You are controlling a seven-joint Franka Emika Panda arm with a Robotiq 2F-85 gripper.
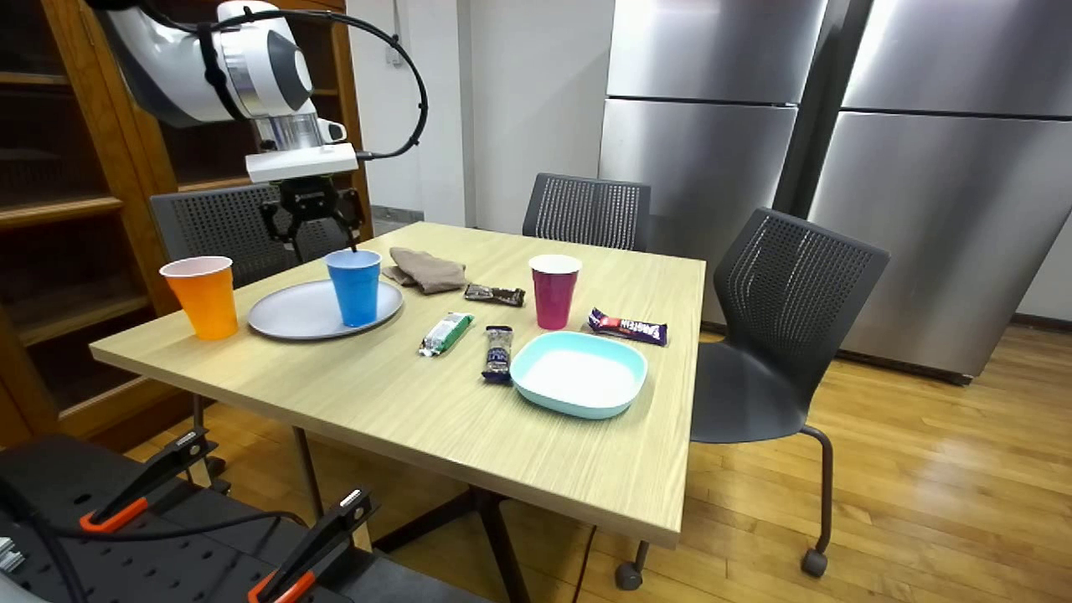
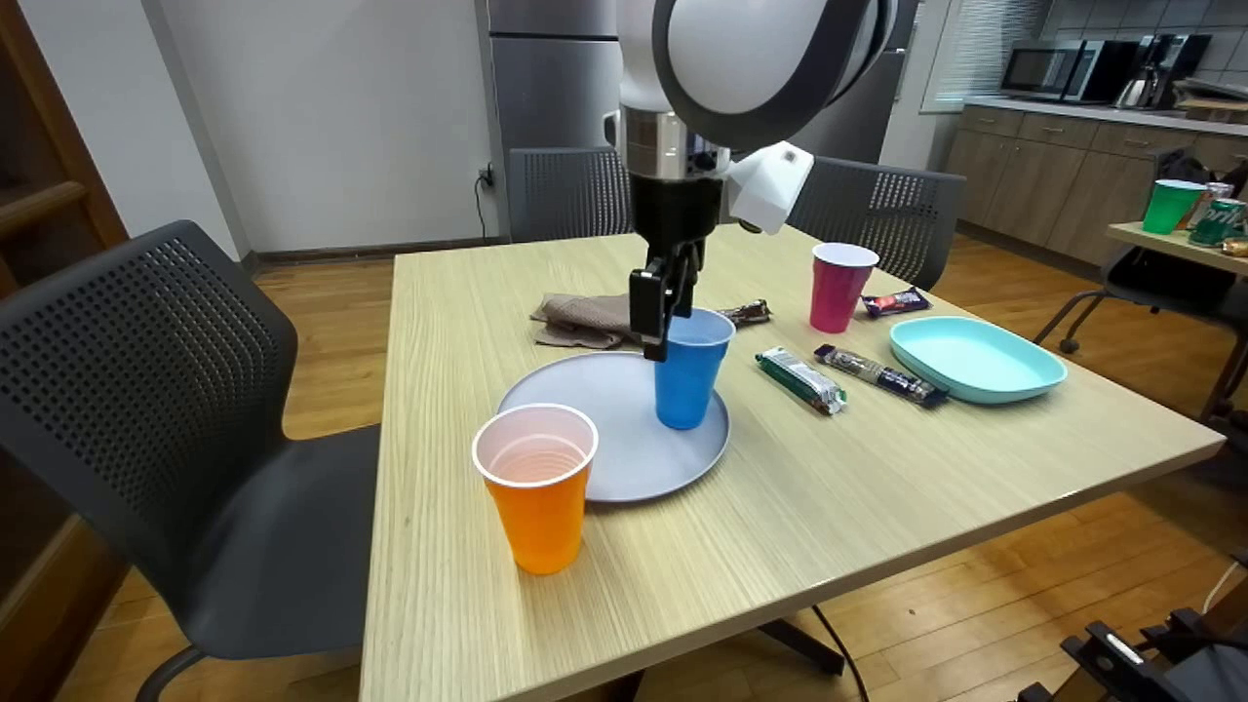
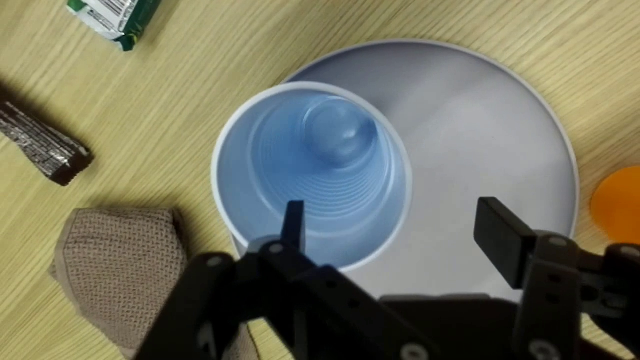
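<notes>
Your exterior views bright and even, soft glare on steel refrigerators (image 1: 699, 184), dim wooden cabinet (image 1: 141, 226), wide-angle stretch at edges, your wrist view softly shadowed beside the towel (image 3: 120, 270), small highlight inside the blue cup (image 3: 315, 177), gripper (image 3: 390, 210) slightly blurred.

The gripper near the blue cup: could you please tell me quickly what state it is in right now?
Gripper: open, jaws well apart, holding nothing; the blue cup is on the plate.

Seemingly four cups (image 2: 690, 385), four bars (image 1: 497, 353), one cloth (image 3: 125, 270).
</notes>
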